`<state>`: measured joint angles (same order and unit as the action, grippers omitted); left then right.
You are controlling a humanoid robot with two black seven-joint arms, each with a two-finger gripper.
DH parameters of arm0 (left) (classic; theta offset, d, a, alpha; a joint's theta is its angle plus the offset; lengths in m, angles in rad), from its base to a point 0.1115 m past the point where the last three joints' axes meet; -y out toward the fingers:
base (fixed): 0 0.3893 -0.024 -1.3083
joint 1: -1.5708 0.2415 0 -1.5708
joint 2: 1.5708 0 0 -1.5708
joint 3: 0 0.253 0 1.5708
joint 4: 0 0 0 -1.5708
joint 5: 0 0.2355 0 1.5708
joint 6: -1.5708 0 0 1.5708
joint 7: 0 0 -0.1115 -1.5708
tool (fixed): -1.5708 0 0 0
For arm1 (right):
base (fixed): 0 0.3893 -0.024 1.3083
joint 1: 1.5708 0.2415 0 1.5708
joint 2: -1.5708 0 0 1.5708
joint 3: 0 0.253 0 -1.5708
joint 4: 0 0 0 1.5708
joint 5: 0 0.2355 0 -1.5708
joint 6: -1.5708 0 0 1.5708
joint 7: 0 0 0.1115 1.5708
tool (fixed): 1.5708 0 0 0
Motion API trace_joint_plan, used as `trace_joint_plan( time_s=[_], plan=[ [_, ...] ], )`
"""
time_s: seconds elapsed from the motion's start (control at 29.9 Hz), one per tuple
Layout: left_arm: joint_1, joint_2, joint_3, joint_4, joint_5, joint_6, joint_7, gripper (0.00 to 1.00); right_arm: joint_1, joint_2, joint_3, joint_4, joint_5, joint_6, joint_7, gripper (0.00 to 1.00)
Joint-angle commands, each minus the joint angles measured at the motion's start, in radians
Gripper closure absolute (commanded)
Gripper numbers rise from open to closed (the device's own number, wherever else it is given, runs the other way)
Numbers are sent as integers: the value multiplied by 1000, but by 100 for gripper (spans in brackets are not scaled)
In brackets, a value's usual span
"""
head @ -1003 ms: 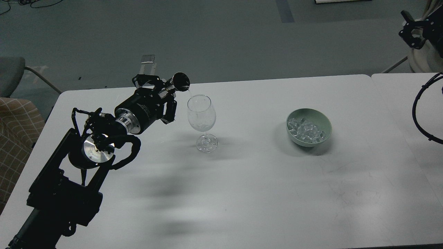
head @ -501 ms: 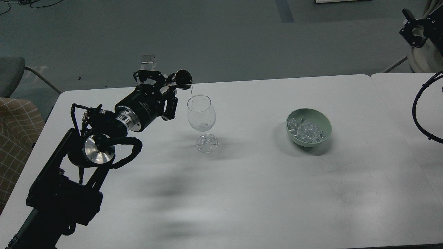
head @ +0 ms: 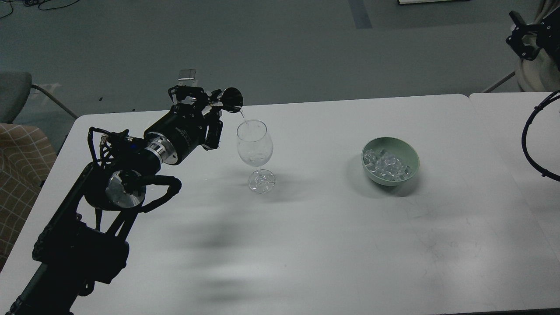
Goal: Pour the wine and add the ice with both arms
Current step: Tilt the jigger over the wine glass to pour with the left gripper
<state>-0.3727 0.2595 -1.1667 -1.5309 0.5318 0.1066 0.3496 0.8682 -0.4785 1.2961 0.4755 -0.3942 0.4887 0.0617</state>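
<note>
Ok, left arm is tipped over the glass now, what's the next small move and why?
Probably hold the tilt a moment longer. The left gripper holds a small dark cup with its mouth just above the wine glass rim, and a thin clear stream drops into the bowl, which looks barely filled. The ice lies untouched in the green bowl; the right gripper is far off.

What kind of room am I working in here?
Probably a lab or test room, not a bar: plain white table, bare grey floor with loose cables, and a chair nearby.
</note>
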Motion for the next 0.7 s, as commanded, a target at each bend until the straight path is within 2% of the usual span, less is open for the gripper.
trace_joint_plan(
  time_s=[0.0,0.67],
  plan=[
    [-3,-2,42,2,51,-11,-1,100,0,0,0,0,0,0,0,0],
    [-29,15,55,12,134,-15,-3,100,0,-5,0,0,0,0,0,0]
  ],
)
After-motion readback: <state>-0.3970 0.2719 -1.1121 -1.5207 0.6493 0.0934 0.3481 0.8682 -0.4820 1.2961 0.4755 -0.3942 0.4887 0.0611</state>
